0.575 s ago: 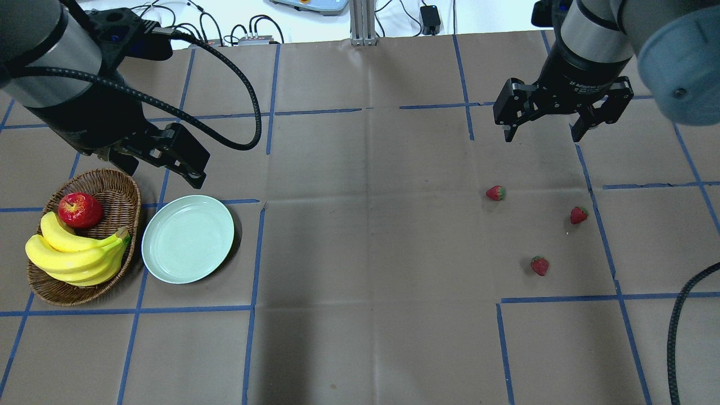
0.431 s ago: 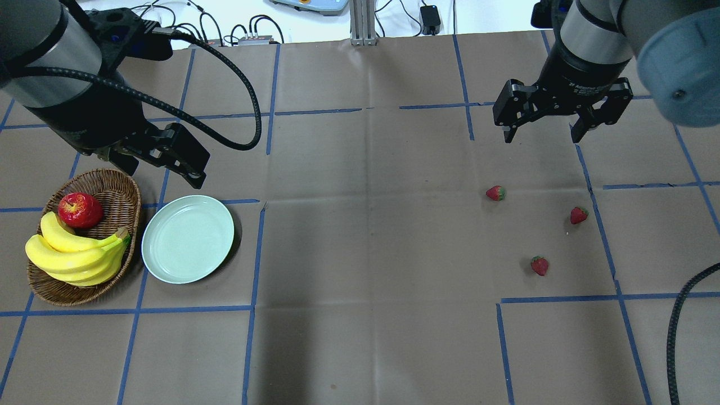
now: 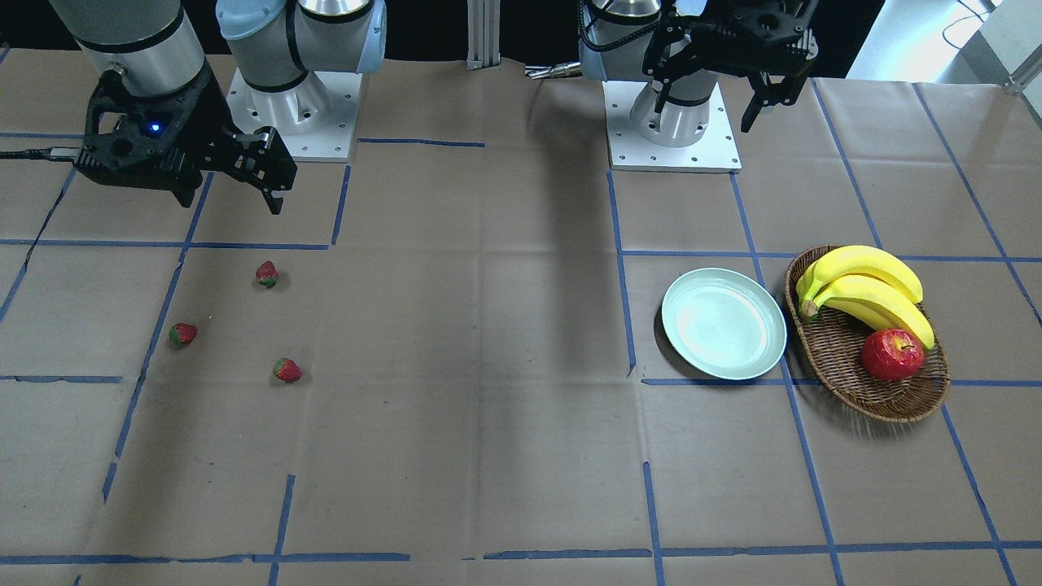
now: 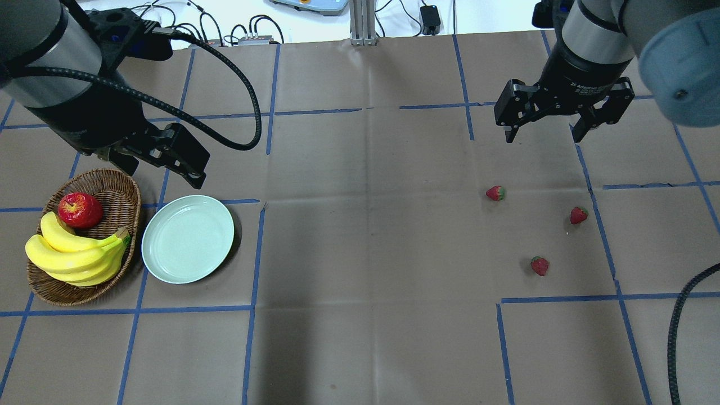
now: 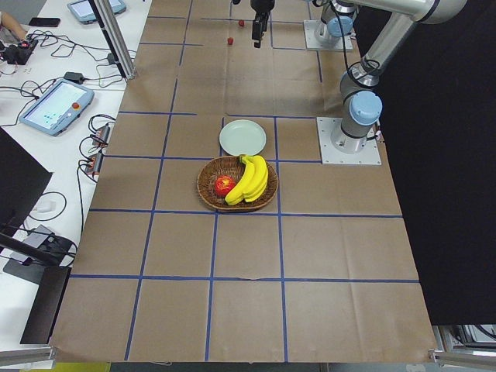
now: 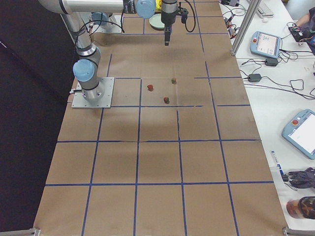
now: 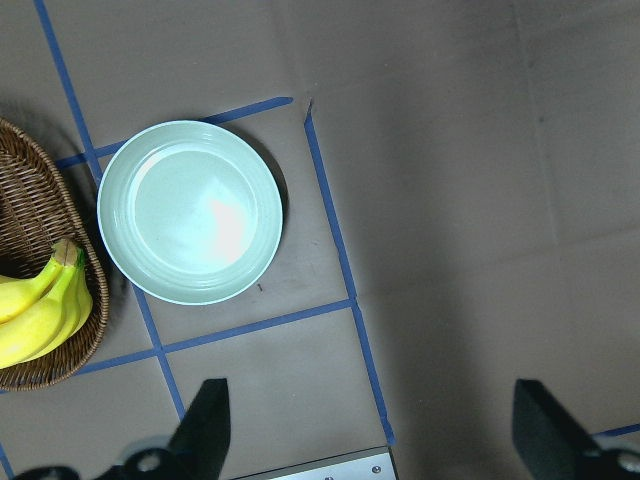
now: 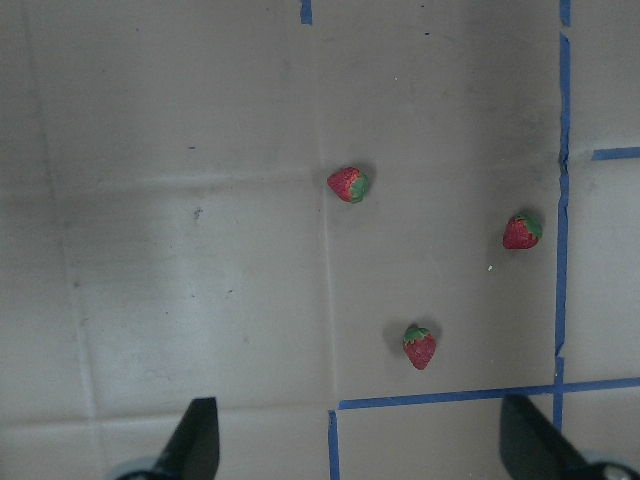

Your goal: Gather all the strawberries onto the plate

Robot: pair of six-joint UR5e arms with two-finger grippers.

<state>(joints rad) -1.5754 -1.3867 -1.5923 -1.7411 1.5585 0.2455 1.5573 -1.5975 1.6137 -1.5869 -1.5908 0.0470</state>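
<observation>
Shows the right end effector (image 4: 544, 138), jaws spread and empty, shifted only a hair since a moment ago, beyond the three strawberries (image 4: 495, 193) (image 4: 578, 215) (image 4: 539, 265) unmoved at the right of the surface (image 4: 365, 253): collection apparently not begun. Places the bare plate (image 4: 187, 239) well apart at left beside the basket (image 4: 126, 191), the left end effector (image 4: 162, 174) also spread and empty past its far rim. Leaves broad open room between, no edge near any berry.
</observation>
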